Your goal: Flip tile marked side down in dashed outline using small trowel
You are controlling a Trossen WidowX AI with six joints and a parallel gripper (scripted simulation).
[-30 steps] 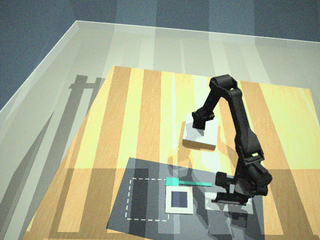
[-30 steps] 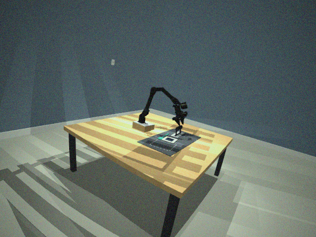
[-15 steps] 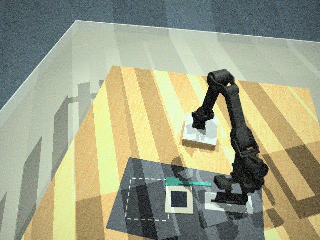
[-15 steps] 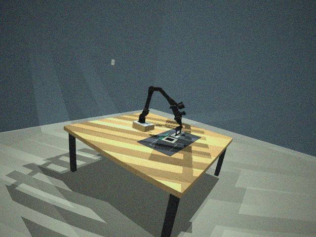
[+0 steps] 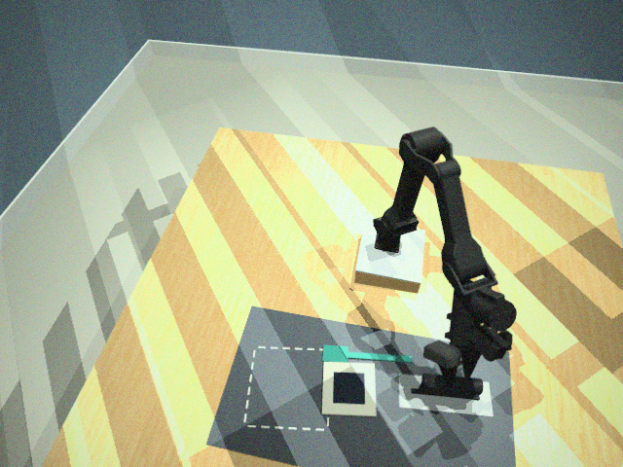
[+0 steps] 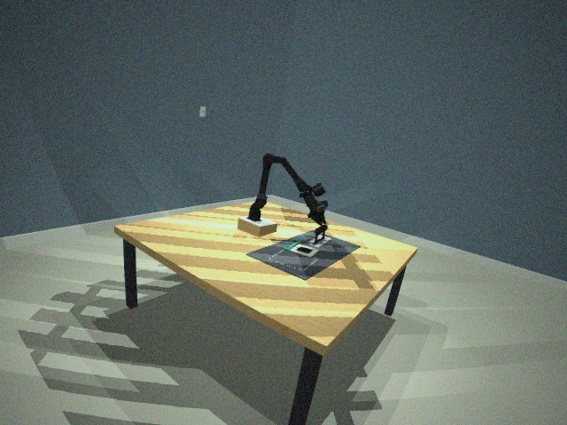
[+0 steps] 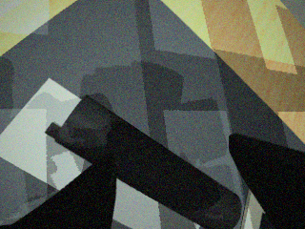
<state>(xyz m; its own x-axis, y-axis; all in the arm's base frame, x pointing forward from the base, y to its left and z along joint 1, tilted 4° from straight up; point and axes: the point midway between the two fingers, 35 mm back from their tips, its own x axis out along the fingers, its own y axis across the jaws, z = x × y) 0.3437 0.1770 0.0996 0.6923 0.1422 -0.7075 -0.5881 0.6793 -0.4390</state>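
Note:
The tile (image 5: 369,389) (image 6: 304,250) lies flat on the mat, its dark marked square facing up. Its left edge just overlaps the right side of the dashed outline (image 5: 251,426). The trowel's black handle (image 5: 453,385) (image 7: 162,157) is raised over a pale flat rectangular plate (image 5: 483,406) (image 7: 21,138), right of the tile; whether the plate is its blade is unclear. My gripper (image 5: 458,376) (image 7: 172,152) is open, low over the handle. In the wrist view the handle runs slantwise between the fingers, and the left finger overlaps its edge. Contact cannot be told.
A teal flat piece (image 5: 335,353) (image 6: 291,246) with a long thin bar lies along the tile's far edge. The arm's base stands on a white-topped block (image 5: 387,286) (image 6: 256,227) behind the dark mat (image 5: 281,321) (image 6: 304,274). The wooden table (image 6: 220,283) extends around the mat.

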